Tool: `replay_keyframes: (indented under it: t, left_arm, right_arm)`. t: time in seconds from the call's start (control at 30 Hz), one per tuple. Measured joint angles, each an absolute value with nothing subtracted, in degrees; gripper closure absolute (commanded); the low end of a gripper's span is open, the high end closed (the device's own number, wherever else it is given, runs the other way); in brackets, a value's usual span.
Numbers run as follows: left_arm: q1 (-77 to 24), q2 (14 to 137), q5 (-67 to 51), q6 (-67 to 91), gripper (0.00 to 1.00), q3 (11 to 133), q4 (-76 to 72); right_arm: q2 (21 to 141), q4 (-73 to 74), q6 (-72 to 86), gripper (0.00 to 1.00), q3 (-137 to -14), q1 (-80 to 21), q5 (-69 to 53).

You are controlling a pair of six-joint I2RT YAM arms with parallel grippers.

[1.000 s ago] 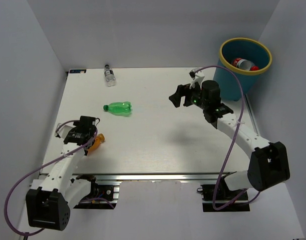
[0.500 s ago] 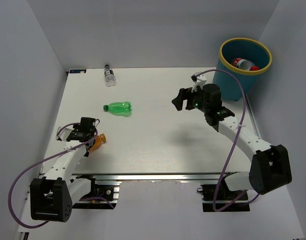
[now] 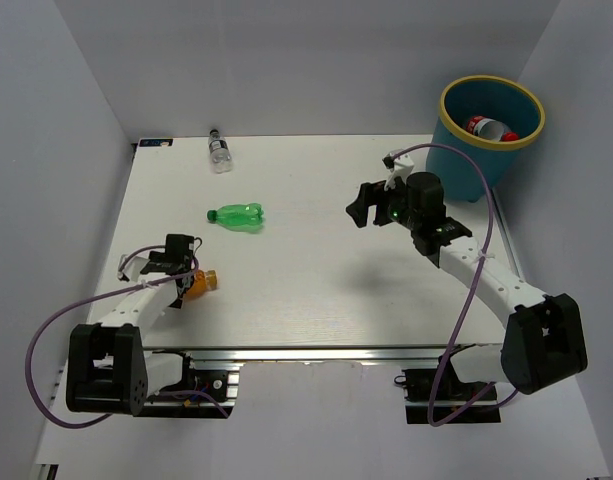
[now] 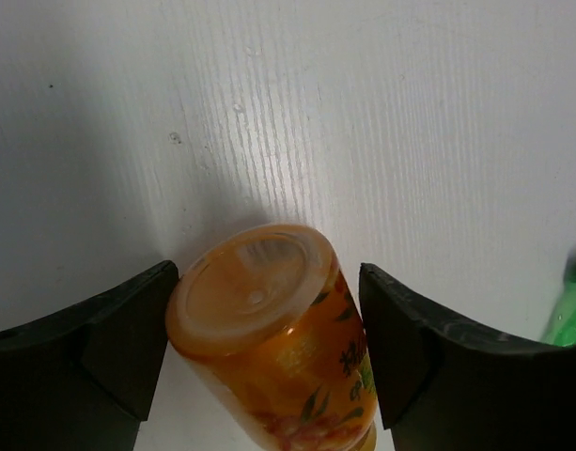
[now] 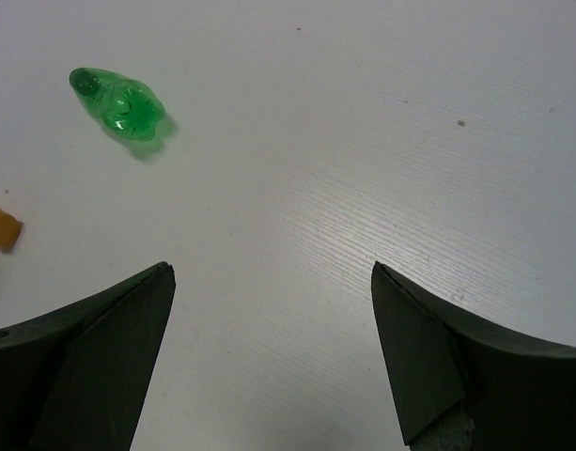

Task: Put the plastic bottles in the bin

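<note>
At the near-left of the table (image 3: 316, 280), the left gripper (image 4: 267, 272) flanks an orange bottle (image 4: 278, 357) lying there, grip impossible to confirm, while the right gripper (image 5: 273, 272) hangs spread and empty; next likely a firm squeeze, then the carry to the far-right bin (image 3: 444, 108).

Left gripper (image 3: 189, 281) low at lower left, jaws part-way apart. Right gripper (image 3: 359, 204) raised at upper right, jaws wide.
</note>
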State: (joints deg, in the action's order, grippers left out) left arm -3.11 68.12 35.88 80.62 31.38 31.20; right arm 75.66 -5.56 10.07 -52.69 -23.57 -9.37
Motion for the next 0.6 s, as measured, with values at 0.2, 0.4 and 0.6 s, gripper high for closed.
replay_keyframes:
  t: [0.2,0.4,0.6]
  left_arm:
    - [-3.1,68.8,34.5,78.2,0.54,31.4,28.8]
    - [-3.4,64.4,27.4,70.6,0.7,31.4,22.6]
    - [-11.1,59.6,19.4,63.3,0.72,32.6,12.8]
  right_arm:
    - [75.2,-5.8,7.4,0.11,-51.8,-23.4,-16.6]
    - [73.6,-7.3,5.8,0.11,-48.7,-25.0,-26.5]
    - [74.0,-11.3,6.1,0.11,-48.6,-30.0,-31.1]
